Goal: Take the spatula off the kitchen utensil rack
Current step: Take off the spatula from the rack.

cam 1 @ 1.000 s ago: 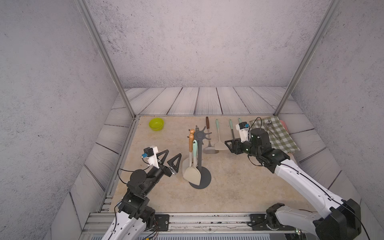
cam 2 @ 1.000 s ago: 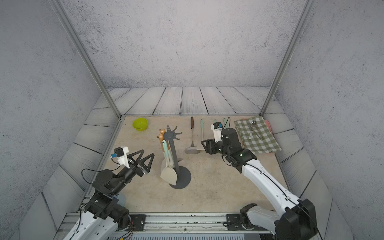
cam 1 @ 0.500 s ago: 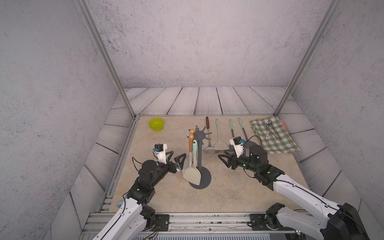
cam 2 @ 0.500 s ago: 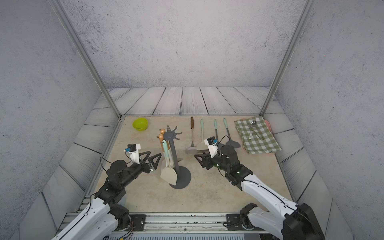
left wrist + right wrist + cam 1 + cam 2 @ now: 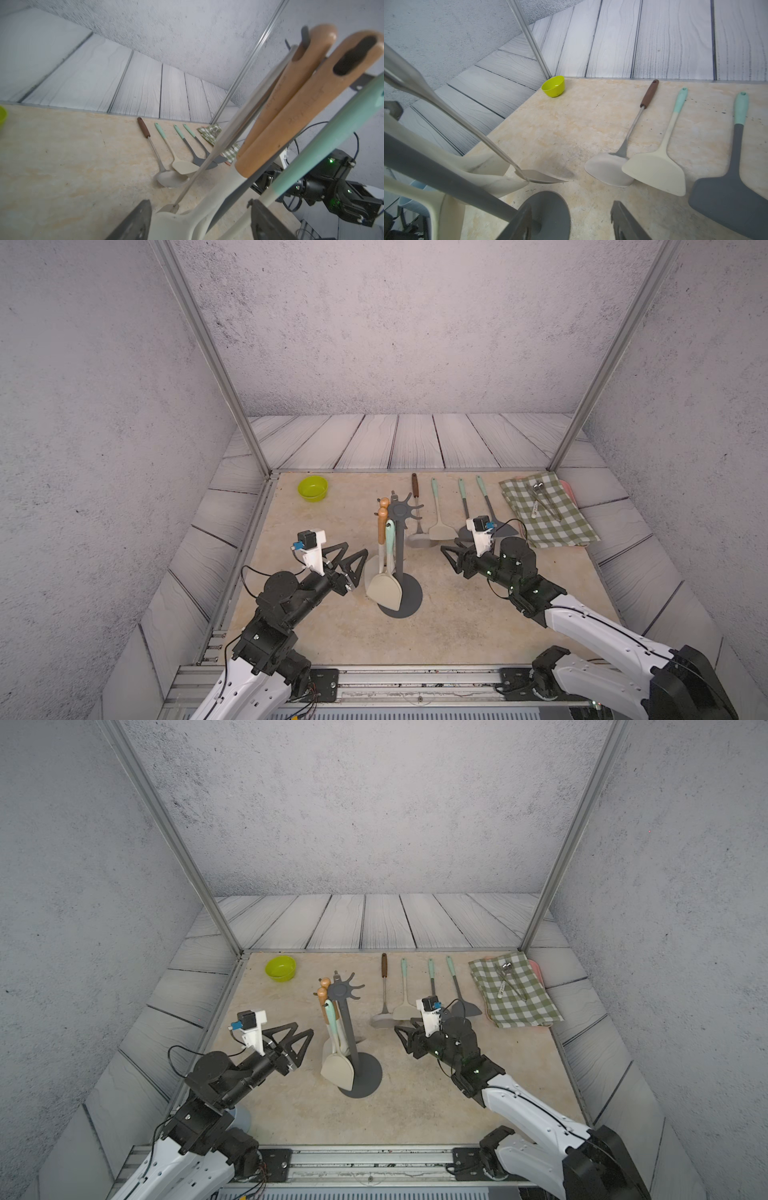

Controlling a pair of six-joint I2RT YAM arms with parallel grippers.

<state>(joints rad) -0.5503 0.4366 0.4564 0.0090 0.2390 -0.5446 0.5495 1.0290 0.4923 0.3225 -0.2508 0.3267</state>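
left hand (image 5: 355, 548) open, empty, jaws short of hanging utensils (image 5: 381, 526) beside kitchen utensil rack (image 5: 400, 549) | right hand (image 5: 451, 556) open, empty, near rack's pole | spatula (image 5: 384, 593) hangs from rack's prongs, facing left hand | risk: pinching several utensils together, toppling unbraced rack

Beige stone-patterned tabletop (image 5: 457, 630). A green bowl (image 5: 313, 488) was set at the far left corner, and the kitchen utensil rack (image 5: 411, 600) was stood near the middle. A metal spatula (image 5: 419, 540), a cream spatula (image 5: 441, 531), a grey spatula (image 5: 462, 493) and a second grey spatula (image 5: 483, 491) were laid side by side, and a checked cloth (image 5: 548, 518) was spread at the far right.
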